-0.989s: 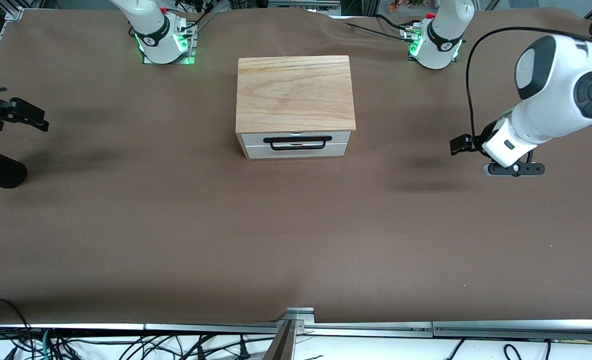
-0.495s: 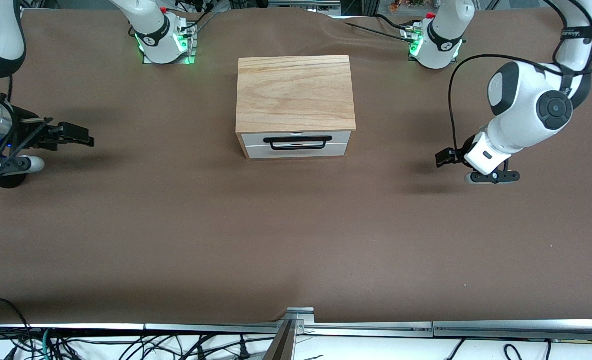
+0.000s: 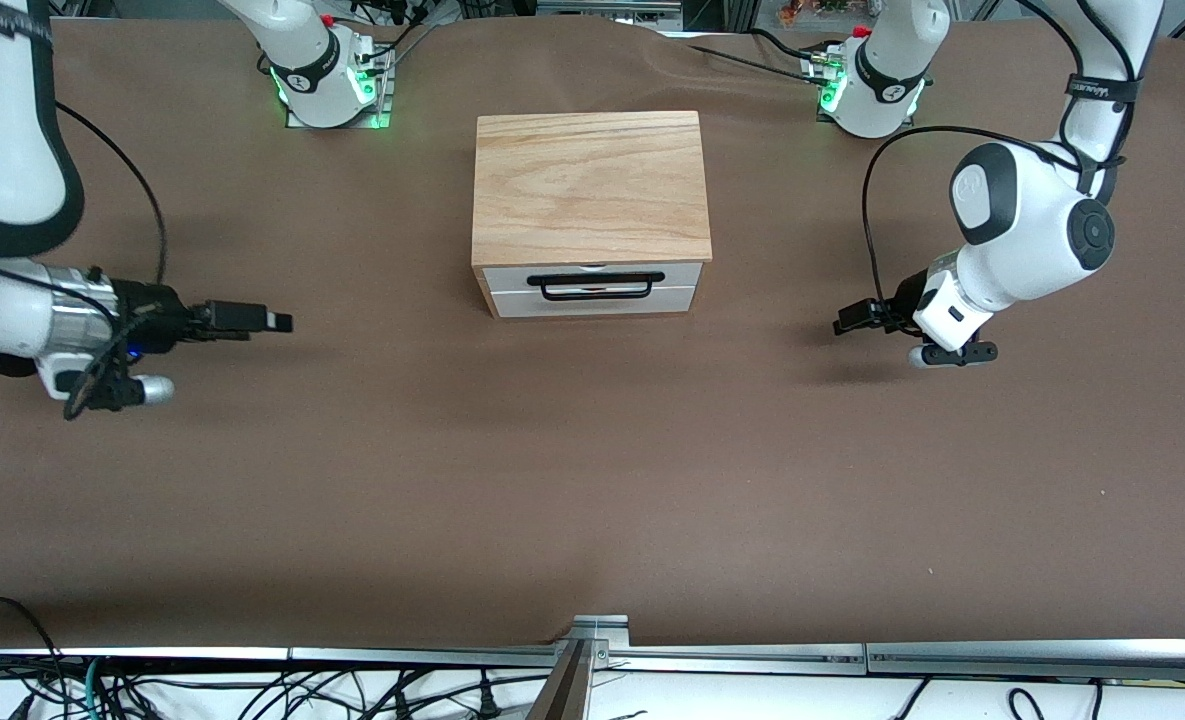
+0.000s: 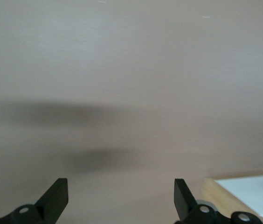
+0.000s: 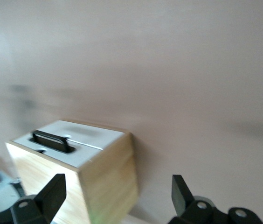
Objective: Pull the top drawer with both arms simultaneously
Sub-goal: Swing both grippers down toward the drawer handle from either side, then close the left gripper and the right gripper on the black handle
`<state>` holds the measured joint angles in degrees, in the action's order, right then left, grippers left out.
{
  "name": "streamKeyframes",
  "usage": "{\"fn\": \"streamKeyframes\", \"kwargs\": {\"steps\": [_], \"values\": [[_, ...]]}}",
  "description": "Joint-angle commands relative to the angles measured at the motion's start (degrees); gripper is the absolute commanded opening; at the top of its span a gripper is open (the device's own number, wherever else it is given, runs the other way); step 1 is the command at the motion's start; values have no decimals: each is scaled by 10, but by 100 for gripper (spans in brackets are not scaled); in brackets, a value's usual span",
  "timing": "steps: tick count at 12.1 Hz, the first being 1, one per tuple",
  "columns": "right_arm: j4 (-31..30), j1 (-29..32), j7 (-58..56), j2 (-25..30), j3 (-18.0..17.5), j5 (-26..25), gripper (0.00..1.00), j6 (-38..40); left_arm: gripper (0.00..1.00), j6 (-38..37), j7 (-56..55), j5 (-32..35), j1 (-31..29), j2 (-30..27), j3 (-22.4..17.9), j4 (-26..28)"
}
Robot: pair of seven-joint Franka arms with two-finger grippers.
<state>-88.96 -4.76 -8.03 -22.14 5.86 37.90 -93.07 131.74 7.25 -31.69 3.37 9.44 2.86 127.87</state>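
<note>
The light-wood cabinet (image 3: 590,185) stands mid-table. Its top drawer (image 3: 592,275) is pushed in, and the white front carries a black bar handle (image 3: 596,288). My right gripper (image 3: 264,321) hovers open and empty toward the right arm's end of the table, fingers aimed at the cabinet. My left gripper (image 3: 849,322) hovers open and empty toward the left arm's end, also aimed at it. The right wrist view shows the cabinet (image 5: 99,179), the drawer front (image 5: 82,140) and the handle (image 5: 52,141) ahead of the right gripper (image 5: 117,193). In the left wrist view the left gripper (image 4: 121,198) is over bare cloth, with a cabinet corner (image 4: 215,191) at the edge.
Brown cloth (image 3: 592,480) covers the table. The two arm bases (image 3: 332,85) (image 3: 877,90) stand either side of the cabinet at the robots' edge. A metal rail (image 3: 592,650) and loose cables run along the edge nearest the front camera.
Both arms have swung in from the table's ends toward the cabinet. The right gripper has covered more ground. Both stay open, and the drawer has not moved.
</note>
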Motion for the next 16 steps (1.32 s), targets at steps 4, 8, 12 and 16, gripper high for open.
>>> {"fn": "streamKeyframes", "kwargs": {"steps": [4,8,12,16], "values": [[-102,-33,-175,-47,-7,222,100,-65,100,-45,360,-384,-1,72,1,1],[-111,-90,-235,-74,-7,295,100,-61,100,-183,481,-552,0,106,1,-3],[-126,-125,-307,-98,-7,360,100,-60,100,-303,660,-688,23,183,1,-7],[-142,-157,-440,-136,-7,465,100,-49,84,-355,708,-750,45,230,22,-32]]}}
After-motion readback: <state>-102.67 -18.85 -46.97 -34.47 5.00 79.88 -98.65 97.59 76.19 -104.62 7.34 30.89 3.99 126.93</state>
